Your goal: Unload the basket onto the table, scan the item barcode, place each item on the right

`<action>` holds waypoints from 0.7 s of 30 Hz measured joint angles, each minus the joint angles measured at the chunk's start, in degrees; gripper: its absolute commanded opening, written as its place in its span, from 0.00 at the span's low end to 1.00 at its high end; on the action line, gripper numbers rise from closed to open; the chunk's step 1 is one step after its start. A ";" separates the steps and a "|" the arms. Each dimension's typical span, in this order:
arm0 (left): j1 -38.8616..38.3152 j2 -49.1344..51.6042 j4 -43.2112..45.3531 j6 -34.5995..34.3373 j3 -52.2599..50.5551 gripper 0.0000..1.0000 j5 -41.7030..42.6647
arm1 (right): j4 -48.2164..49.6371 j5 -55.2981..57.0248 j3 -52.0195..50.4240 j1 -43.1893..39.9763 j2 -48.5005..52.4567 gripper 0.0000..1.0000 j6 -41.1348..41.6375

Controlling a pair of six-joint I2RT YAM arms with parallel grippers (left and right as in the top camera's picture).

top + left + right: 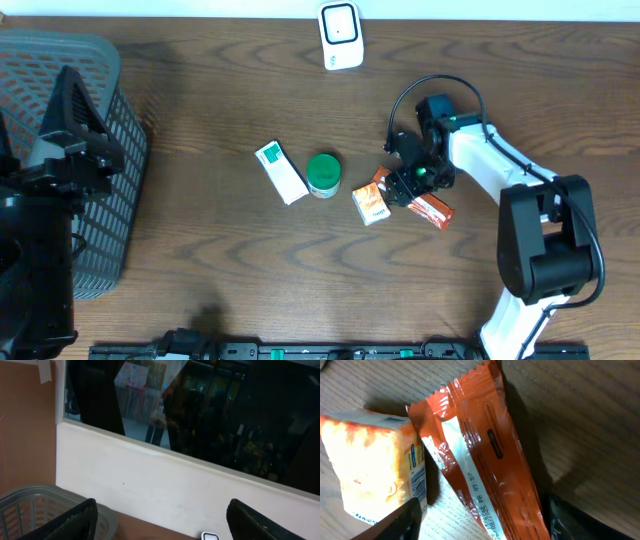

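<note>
My right gripper (410,183) hangs low over the orange packet (485,460), jaws spread wide and straddling it, one finger (402,520) on either side and neither pad pressing the wrapper. The packet lies flat on the wooden table (200,90), its crimped end pointing away from me, a line of printed digits on its white strip facing up. Just beside the packet, touching or nearly so along its left edge, sits a small orange box (369,205), crowding the finger on that side. Further left of the packet stand a green round tub (323,174) and then a white-and-green carton (281,172), lying flat. The white scanner (341,36) stands well apart from the packet, at the table's far edge. Far left of the packet my left gripper (160,520) hangs above the grey basket (110,120), jaws wide, nothing between them, facing the wall.
</note>
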 measured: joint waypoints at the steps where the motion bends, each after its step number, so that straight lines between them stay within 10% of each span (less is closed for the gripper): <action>1: 0.00 0.00 0.02 0.00 0.00 0.83 -0.02 | 0.33 0.04 -0.22 0.00 -0.09 0.60 -0.24; 10: 0.00 0.00 0.00 0.00 0.00 0.83 -0.02 | -0.13 -1.11 -1.64 0.00 0.07 0.01 -0.68; 21: 0.00 0.00 -0.02 0.00 0.00 0.83 0.00 | -0.76 -3.34 -1.05 -0.02 0.39 0.01 6.29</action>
